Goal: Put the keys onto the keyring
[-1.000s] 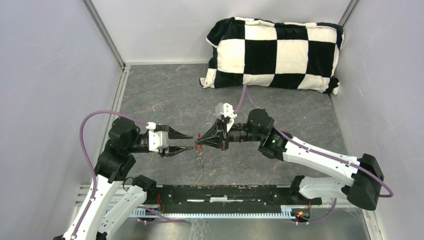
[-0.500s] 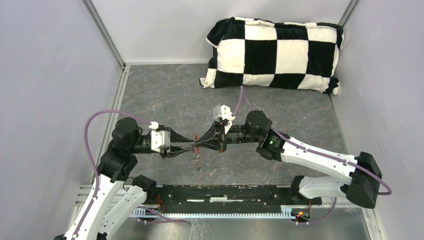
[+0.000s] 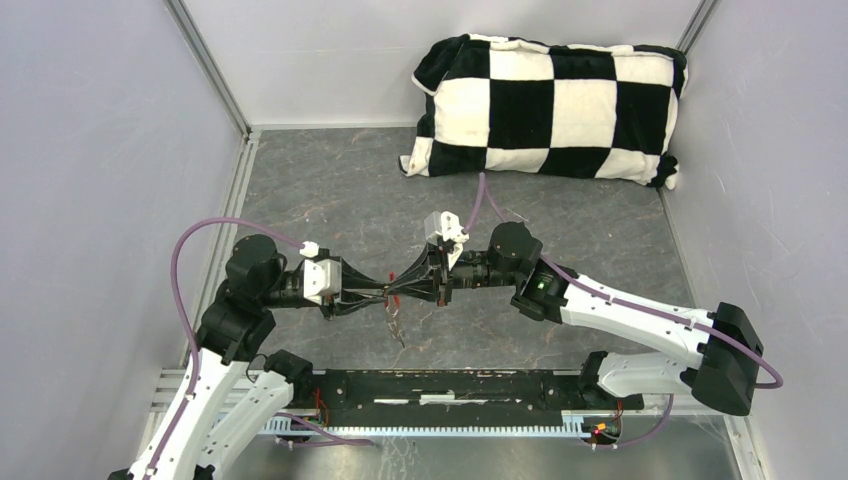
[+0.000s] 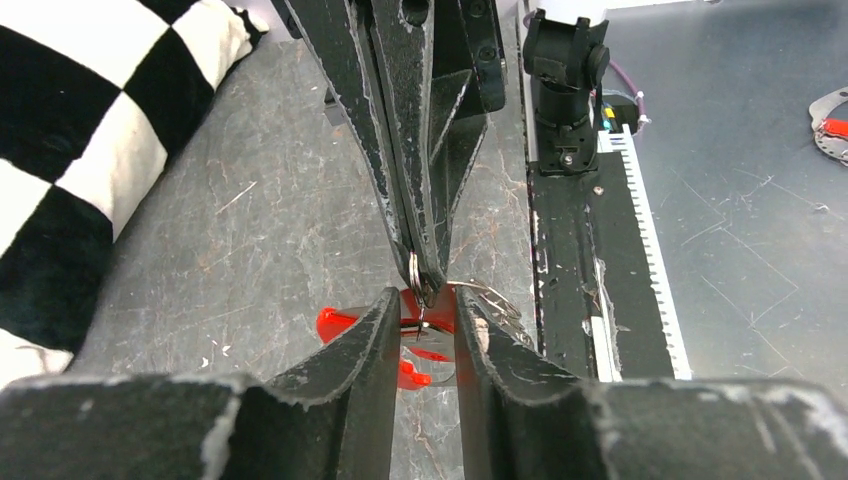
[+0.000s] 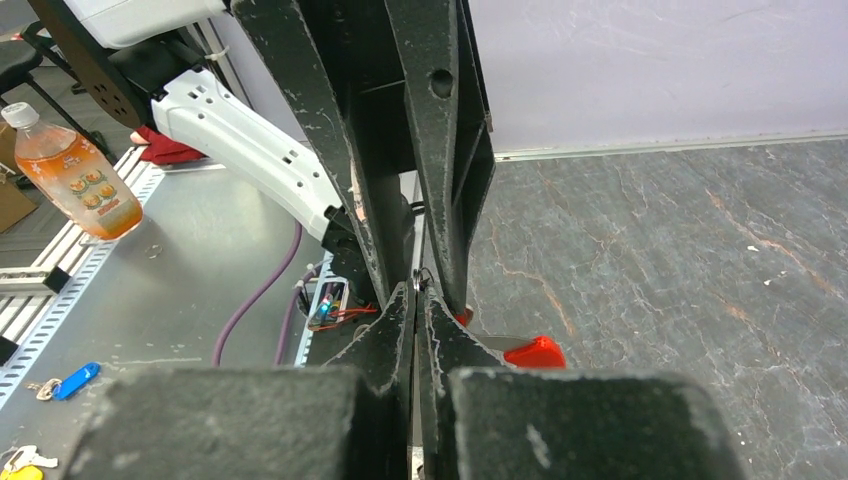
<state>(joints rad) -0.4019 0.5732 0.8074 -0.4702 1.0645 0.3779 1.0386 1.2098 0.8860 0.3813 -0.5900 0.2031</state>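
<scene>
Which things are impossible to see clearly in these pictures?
- Top view: keyring rings too small to count; the keys lost where left pincer and right pincer meet.
- Left wrist: red piece half behind a finger; key or fob, unclear.
- Right wrist: own fingers hide the grip.

A black-and-white checked pillow (image 3: 548, 107) lies at the far right of a grey, marbled surface (image 3: 330, 190). A black rail (image 3: 450, 395) runs along the near edge. Beyond it, a bottle (image 5: 85, 178) of orange drink stands on a metal top, with a small blue tag (image 5: 75, 379) lying nearby.
</scene>
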